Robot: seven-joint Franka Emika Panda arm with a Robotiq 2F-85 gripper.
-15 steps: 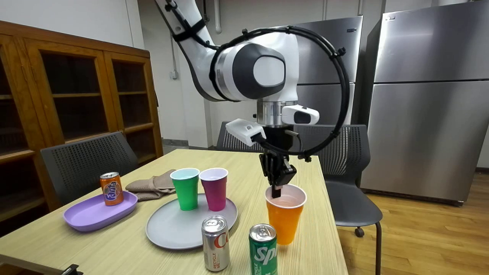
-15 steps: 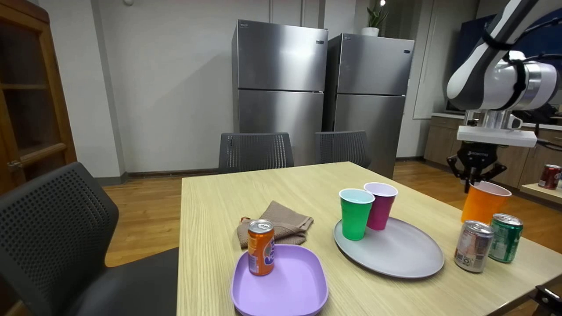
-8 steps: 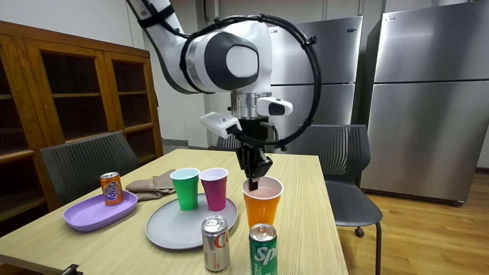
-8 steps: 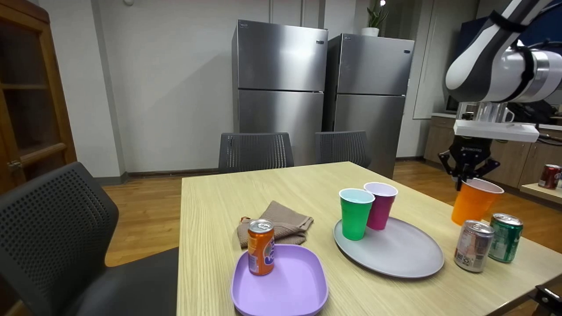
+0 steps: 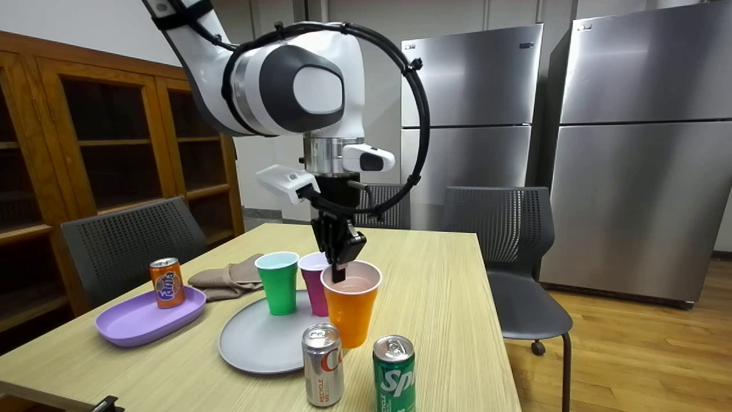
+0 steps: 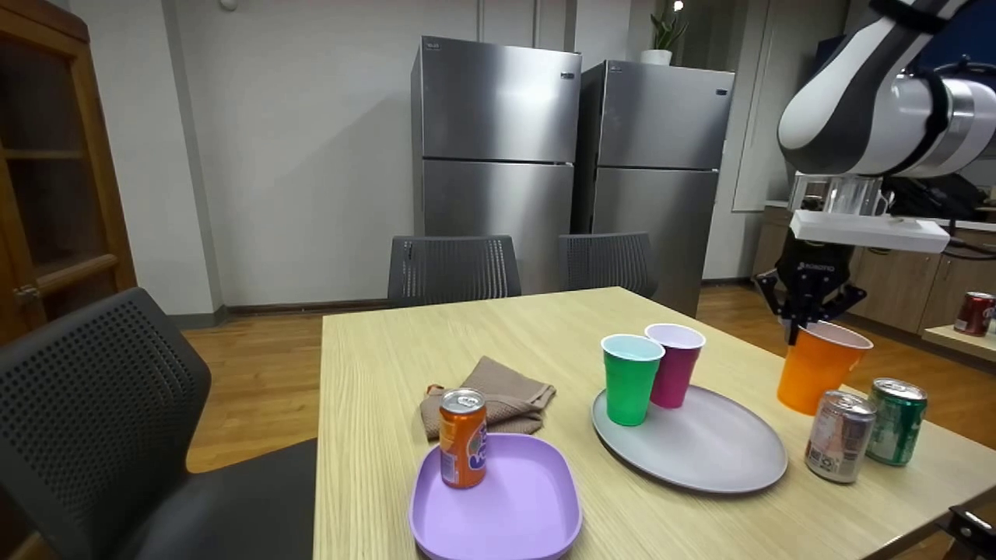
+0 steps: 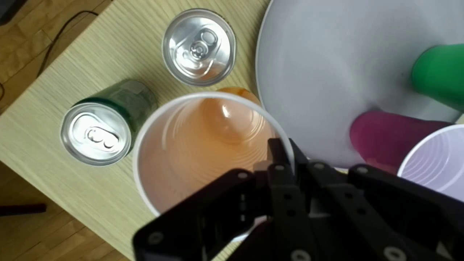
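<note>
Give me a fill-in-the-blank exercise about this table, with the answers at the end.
The tool grips the ____ cup by its rim.
The gray plate holds ____ standing cups.
The can on the purple tray is labeled ____.
The silver can stands beside another can, colored ____.
Missing words: orange; two; Fanta; green.

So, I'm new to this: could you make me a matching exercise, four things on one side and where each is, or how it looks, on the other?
Things:
1. Fanta can
2. orange cup
3. Sprite can
4. grey plate

Places or looks:
A. under the green cup and the magenta cup
B. green, with white lettering
C. standing on the lilac tray
D. pinched at its rim by the fingers

Pairs: 1-C, 2-D, 3-B, 4-A
</note>
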